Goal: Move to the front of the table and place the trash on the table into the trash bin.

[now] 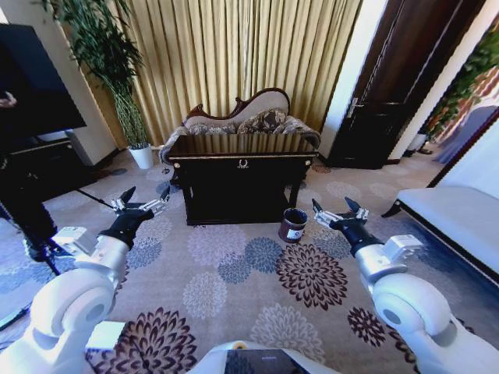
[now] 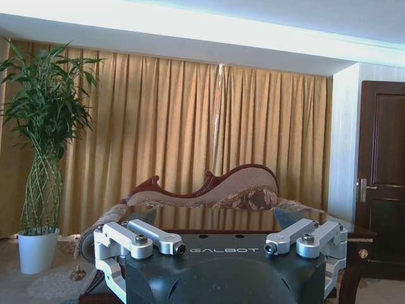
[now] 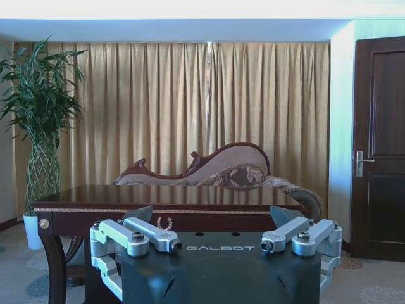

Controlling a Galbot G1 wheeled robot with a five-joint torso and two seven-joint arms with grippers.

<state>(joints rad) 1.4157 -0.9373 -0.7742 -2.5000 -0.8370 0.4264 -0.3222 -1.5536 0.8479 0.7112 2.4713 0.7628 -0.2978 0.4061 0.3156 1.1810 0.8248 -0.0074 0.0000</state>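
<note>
My left claw (image 1: 145, 204) and right claw (image 1: 337, 212) hang spread open and empty above the flowered carpet (image 1: 257, 273). The dark desk (image 1: 242, 160) stands ahead, well apart, the trash bin (image 1: 294, 224) on the floor just beside its right front leg.

The counter (image 1: 242, 160) stands across the carpet (image 1: 257, 273) from the robot, well apart from it. Behind the counter sits a sofa (image 1: 257, 113), and behind that hang the curtains (image 1: 234, 54). The trash bin (image 1: 294, 224) rests on the carpet just beside the counter's front right corner. To the counter's left stands a potted plant (image 1: 117, 78) (close by the curtains); to its right is a door (image 1: 398, 86). The left gripper (image 1: 140, 204) and right gripper (image 1: 337, 212) hang over the carpet, either side of the counter.
</note>
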